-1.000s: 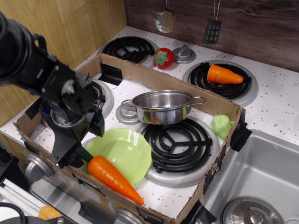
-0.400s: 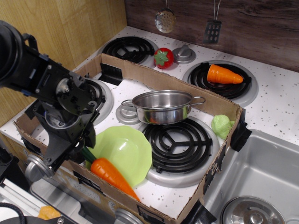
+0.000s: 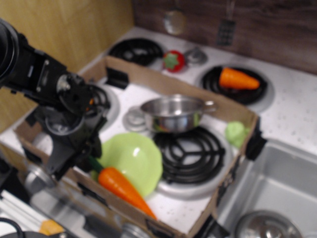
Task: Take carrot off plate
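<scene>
The view is blurred. The long orange carrot point(image 3: 124, 191) with a dark green stem cap lies across the front left rim of the lime-green plate point(image 3: 131, 158), its tip pointing to the front right. My gripper point(image 3: 84, 161) is at the carrot's stem end, left of the plate, low inside the cardboard box. Its fingers are hidden behind the black wrist, so I cannot tell whether they hold the stem.
A cardboard box wall point(image 3: 181, 89) rings the stove top. A steel pot point(image 3: 173, 113) stands behind the plate. A shorter orange carrot point(image 3: 237, 79) lies on the back right burner. A red strawberry point(image 3: 173, 60) and a green toy point(image 3: 237, 133) sit nearby. A sink point(image 3: 277, 188) is at the right.
My arm has shifted slightly back and left. The carrot and the plate have slid a little to the right. The picture has gone blurry.
</scene>
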Tool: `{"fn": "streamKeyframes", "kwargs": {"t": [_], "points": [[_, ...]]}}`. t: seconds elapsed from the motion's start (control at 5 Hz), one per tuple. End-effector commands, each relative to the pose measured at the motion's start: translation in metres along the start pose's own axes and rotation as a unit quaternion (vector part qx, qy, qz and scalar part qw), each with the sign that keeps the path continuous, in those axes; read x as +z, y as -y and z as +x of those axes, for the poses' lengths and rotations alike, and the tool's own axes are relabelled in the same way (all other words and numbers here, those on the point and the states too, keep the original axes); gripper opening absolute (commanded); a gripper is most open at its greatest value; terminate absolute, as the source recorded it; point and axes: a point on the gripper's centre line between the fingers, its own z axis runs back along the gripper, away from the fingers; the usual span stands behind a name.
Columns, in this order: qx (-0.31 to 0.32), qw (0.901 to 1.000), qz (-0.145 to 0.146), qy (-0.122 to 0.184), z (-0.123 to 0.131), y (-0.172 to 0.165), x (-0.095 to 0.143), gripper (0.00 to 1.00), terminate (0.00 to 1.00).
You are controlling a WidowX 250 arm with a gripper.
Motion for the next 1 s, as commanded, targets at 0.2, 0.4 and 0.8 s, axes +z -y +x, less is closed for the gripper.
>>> {"fn": "streamKeyframes", "kwargs": {"t": [0.2, 0.4, 0.8], "points": [[-0.072, 0.9972, -0.021, 0.004, 0.014, 0.064, 0.030, 0.00, 0.00], [-0.145, 0.9891, -0.022, 0.009, 0.024, 0.082, 0.039, 0.00, 0.00], [-0.241, 0.9701, -0.002, -0.030, 0.035, 0.108, 0.044, 0.00, 0.00]]}}
